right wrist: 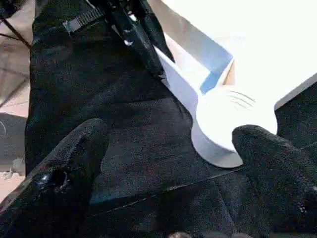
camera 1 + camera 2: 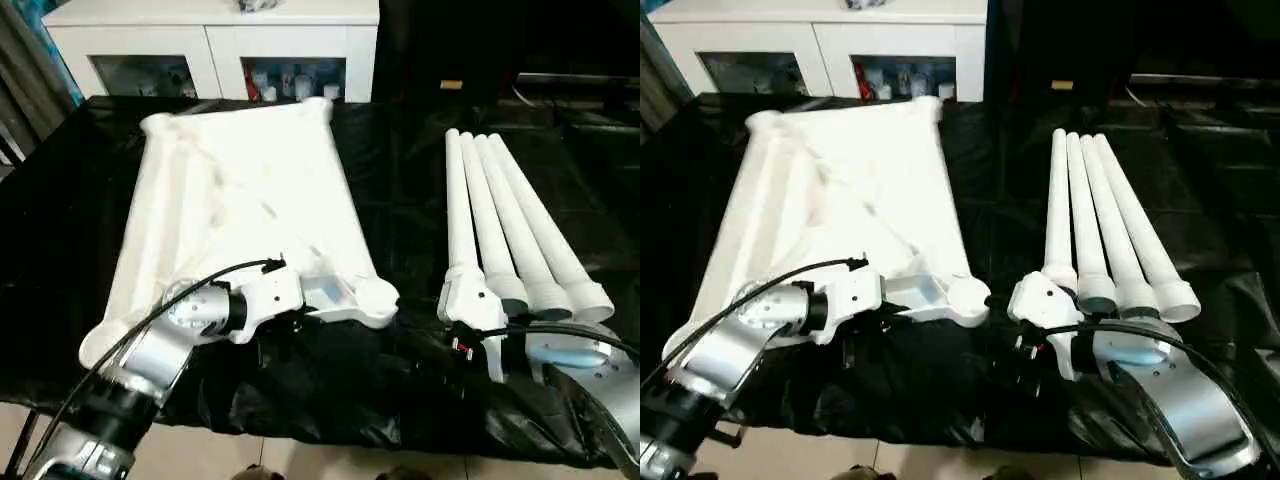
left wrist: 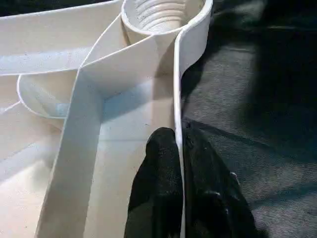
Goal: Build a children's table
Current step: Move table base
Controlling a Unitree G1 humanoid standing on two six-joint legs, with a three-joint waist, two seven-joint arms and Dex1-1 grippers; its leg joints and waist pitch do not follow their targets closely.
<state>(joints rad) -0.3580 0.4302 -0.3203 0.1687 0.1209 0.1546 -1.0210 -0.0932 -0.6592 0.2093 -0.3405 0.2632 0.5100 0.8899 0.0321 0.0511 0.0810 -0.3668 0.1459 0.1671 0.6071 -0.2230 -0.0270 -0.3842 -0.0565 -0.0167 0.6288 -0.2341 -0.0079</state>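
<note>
The children's table top [image 2: 240,190] lies underside up on the black cloth, white and ribbed, with round sockets at its corners. My left gripper [image 3: 178,136] is shut on the thin near rim, just short of the near right corner socket [image 3: 161,15]. Four white tubular legs [image 2: 500,220] lie side by side to the right of the top. My right gripper [image 1: 171,131] stands open above the cloth by the legs' near ends. It points at that same corner socket [image 1: 228,124] and nothing is between its fingers.
A white cabinet with glass doors [image 2: 210,50] stands behind the table. The black cloth [image 2: 400,180] covers the whole work surface, with a bare strip between the top and the legs. Pale floor [image 2: 300,460] shows past the near edge.
</note>
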